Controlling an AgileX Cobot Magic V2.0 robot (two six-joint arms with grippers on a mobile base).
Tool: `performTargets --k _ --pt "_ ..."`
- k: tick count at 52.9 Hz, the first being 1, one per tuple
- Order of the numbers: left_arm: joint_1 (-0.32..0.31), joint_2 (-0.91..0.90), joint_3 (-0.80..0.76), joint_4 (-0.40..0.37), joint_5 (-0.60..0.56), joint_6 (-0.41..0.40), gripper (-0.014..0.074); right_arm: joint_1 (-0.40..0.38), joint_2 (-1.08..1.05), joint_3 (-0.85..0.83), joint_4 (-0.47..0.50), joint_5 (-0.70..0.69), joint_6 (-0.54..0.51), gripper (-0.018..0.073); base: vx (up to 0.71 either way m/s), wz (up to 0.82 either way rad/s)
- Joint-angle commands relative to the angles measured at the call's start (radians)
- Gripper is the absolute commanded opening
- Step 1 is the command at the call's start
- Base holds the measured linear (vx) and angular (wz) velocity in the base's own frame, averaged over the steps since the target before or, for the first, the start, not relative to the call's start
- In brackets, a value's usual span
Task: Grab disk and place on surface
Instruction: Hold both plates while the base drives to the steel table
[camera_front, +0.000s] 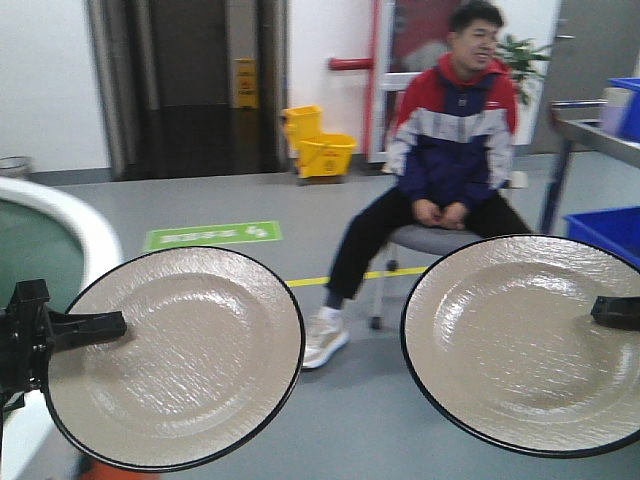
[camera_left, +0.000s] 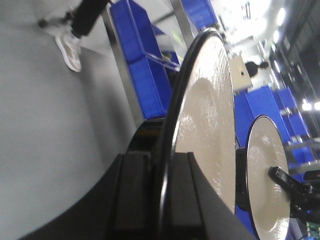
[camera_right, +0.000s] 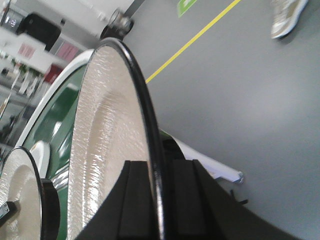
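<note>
Beige, black-rimmed left disk (camera_front: 180, 355) is clamped at its left edge by the left gripper (camera_front: 95, 327). The left wrist view shows the rim edge-on, pinched between two black fingers (camera_left: 131, 195) that are closed down to the rim's thickness, one on each face. Right disk (camera_front: 520, 345), same pattern, is gripped at its right edge by the right gripper (camera_front: 612, 312). The right wrist view gives the same picture: rim sandwiched, jaws narrow and in contact on both faces. Both disks are held in the air, side by side and apart, with their faces toward the front camera and the grey floor (camera_front: 350, 420) behind them. Green conveyor belt (camera_front: 35, 250) with a white rim lies at far left, behind the left disk. Seated person (camera_front: 450, 150) in the background, between the two disks.
</note>
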Motion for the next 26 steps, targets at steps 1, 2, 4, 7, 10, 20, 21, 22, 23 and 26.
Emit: performTargets --k 1,2,4,7,10,20,21,22,23,26 --pt "-0.003 -0.05 -0.027 -0.167 0.074 -0.018 -0.0008 -0.003 -0.035 -0.031 0.121 0.016 0.006 -0.0009 0.13 -0.69" --pt "-0.003 -0.05 -0.027 -0.167 0.074 -0.018 -0.0008 -0.003 -0.035 -0.031 0.121 0.016 0.006 -0.0009 0.14 -0.69" --pt "-0.003 -0.05 -0.027 -0.167 0.074 -0.018 -0.0008 -0.003 -0.035 -0.031 0.121 0.016 0.006 -0.0009 0.14 -0.69" --pt "-0.003 -0.05 -0.027 -0.167 0.074 -0.018 -0.0008 -0.003 -0.035 -0.031 0.121 0.016 0.006 -0.0009 0.16 -0.69" --pt "-0.003 -0.05 -0.027 -0.168 0.074 -0.018 -0.0008 -0.003 -0.035 -0.031 0.121 0.016 0.006 -0.0009 0.18 -0.69" --pt "-0.003 -0.05 -0.027 -0.167 0.074 -0.018 -0.0008 -0.003 -0.035 -0.031 0.121 0.016 0.006 -0.0009 0.21 -0.63" --pt "-0.003 -0.05 -0.027 -0.167 0.074 -0.018 -0.0008 -0.003 -0.035 -0.031 0.121 0.016 0.006 -0.0009 0.23 -0.56" --pt "-0.003 -0.05 -0.027 -0.167 0.074 -0.018 -0.0008 -0.003 -0.035 -0.031 0.121 0.017 0.006 -0.0009 0.24 -0.54" --pt "-0.003 -0.05 -0.027 -0.167 0.074 -0.018 -0.0008 -0.003 -0.035 -0.031 0.121 0.019 0.006 -0.0009 0.24 -0.53" --pt "-0.003 -0.05 -0.027 -0.167 0.074 -0.018 -0.0008 -0.003 -0.035 -0.031 0.121 0.02 0.006 -0.0009 0.25 -0.52"
